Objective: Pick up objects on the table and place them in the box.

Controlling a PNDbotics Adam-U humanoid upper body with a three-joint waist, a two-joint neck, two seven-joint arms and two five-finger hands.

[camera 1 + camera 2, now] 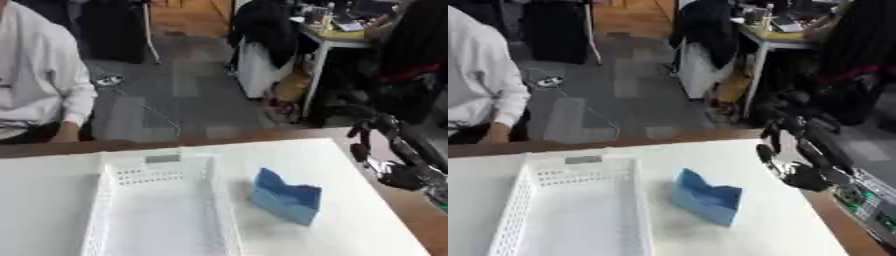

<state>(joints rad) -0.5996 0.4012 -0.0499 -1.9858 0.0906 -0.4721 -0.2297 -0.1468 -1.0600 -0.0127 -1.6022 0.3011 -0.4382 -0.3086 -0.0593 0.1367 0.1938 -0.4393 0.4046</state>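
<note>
We log the one visible task item, a blue open-topped box with a notched top edge (286, 198), resting on the white tabletop (350, 165) just beside the long right wall of the white perforated plastic basket (156, 176), at about 3 o'clock from it and apart from the wall. We judge this spot convenient: a short carry toward 9 o'clock would clear the rim. The basket interior, as far as both views show it, holds nothing; a small grey tag sits on its far rim at 12 o'clock. The robot's right hand (779, 150), black with silver joints, hangs above the table's right edge at about 2 o'clock from the blue box, well apart from it and holding nothing; its fingers are partly curled. The left hand appears in neither view. We judge that the pick has not yet begun and a reach down-left comes next.
</note>
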